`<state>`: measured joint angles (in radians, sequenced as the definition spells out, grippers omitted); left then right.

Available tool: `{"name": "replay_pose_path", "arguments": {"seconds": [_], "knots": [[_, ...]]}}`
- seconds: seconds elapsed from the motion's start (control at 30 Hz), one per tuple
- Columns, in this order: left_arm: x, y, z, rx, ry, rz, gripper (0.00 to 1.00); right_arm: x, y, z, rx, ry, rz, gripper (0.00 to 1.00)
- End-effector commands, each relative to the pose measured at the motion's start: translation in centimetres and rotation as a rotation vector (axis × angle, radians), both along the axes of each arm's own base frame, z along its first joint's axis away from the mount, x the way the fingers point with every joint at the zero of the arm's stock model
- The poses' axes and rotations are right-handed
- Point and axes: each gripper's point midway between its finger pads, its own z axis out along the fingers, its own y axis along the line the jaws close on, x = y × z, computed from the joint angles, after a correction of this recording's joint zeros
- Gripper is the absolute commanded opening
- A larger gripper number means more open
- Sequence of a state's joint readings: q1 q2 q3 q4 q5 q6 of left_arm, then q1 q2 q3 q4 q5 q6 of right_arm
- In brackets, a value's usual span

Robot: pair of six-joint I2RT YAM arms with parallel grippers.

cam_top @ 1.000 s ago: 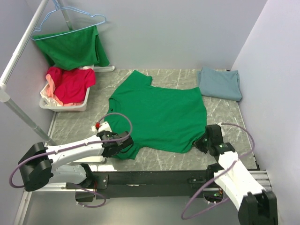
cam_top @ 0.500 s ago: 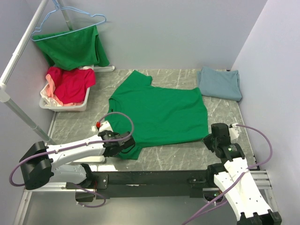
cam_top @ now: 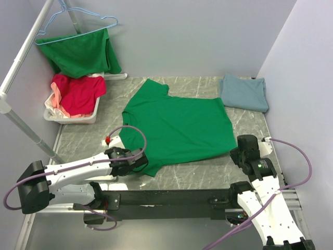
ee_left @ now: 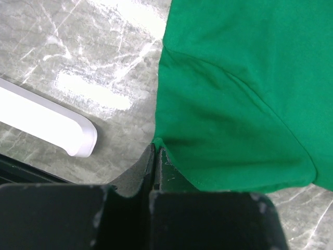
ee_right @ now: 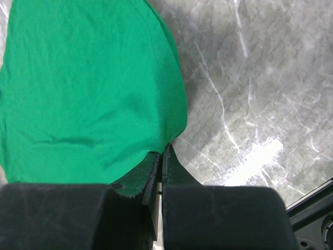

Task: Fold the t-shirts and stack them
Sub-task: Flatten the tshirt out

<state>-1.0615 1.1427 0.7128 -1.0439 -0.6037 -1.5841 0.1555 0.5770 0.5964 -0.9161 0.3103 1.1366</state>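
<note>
Soft, even overhead light fills the top view, which is sharp throughout with only faint shadows. Ahead and left of the left gripper [ee_left: 156, 151], white glare patches wash out the marble table [ee_left: 41, 57]. The green t-shirt [ee_left: 244, 78] shows gentle crease shading. Glare also lies right of the right gripper [ee_right: 162, 151], whose near body is dark and blurred.

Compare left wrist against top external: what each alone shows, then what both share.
Left wrist only: close up, the shut left gripper pinching the bright green cloth t-shirt at its sleeve end. Top external only: the right gripper, folded blue-grey t-shirt, white basket of red and pink shirts, hanging green shirt. Both: the green t-shirt on the grey marbled table.
</note>
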Motion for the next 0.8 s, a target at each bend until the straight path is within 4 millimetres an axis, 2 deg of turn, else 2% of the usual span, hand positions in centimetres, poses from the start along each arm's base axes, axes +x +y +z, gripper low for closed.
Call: {"name": "replay_pose_path", "arguments": {"seconds": [0.0,0.07,0.1,0.2,0.23,0.3,0.33,0.4,0.47,0.53,0.57,0.63,0.77], "knots": [[-0.2,0.0,0.4,-0.018,-0.013,-0.002,0.01,0.2,0.1,0.1,0.014,-0.020,-0.009,0.00],[-0.3,0.0,0.5,-0.017,-0.010,-0.006,0.01,0.2,0.2,0.2,0.014,-0.022,0.003,0.00],[-0.4,-0.1,0.5,-0.021,-0.010,-0.007,0.01,0.1,0.2,0.3,0.013,-0.021,0.003,0.09],[-0.6,-0.1,0.6,-0.022,-0.008,-0.010,0.03,-0.2,0.4,0.9,0.016,-0.016,0.016,0.60],[-0.7,-0.3,0.7,-0.028,-0.010,-0.016,0.11,-0.2,0.4,1.1,0.017,-0.017,0.017,0.65],[-0.9,-0.1,0.7,-0.023,-0.006,-0.012,0.20,-0.3,0.1,2.2,0.016,-0.050,0.001,0.71],[-1.0,-0.1,0.8,-0.029,-0.008,-0.009,0.28,-0.4,0.0,2.6,0.020,-0.067,-0.010,0.72],[-1.1,0.1,0.9,-0.022,-0.007,-0.001,0.37,0.0,-0.1,3.9,0.019,-0.133,-0.007,0.73],[-1.2,0.2,1.0,-0.020,-0.007,0.003,0.41,0.5,0.0,4.9,0.017,-0.178,0.004,0.73],[-1.0,0.1,1.5,-0.019,-0.020,0.003,0.45,0.8,0.3,5.0,-0.001,-0.177,0.047,0.73],[-0.8,0.1,1.7,-0.016,-0.027,0.006,0.45,1.7,0.6,5.6,-0.010,-0.207,0.084,0.74],[0.0,-0.2,2.7,-0.014,-0.070,0.003,0.50,2.2,0.9,4.8,-0.046,-0.155,0.141,0.74],[2.5,-1.8,5.8,-0.024,-0.182,-0.012,0.62,5.2,2.2,4.4,-0.094,-0.145,0.273,0.73]]}}
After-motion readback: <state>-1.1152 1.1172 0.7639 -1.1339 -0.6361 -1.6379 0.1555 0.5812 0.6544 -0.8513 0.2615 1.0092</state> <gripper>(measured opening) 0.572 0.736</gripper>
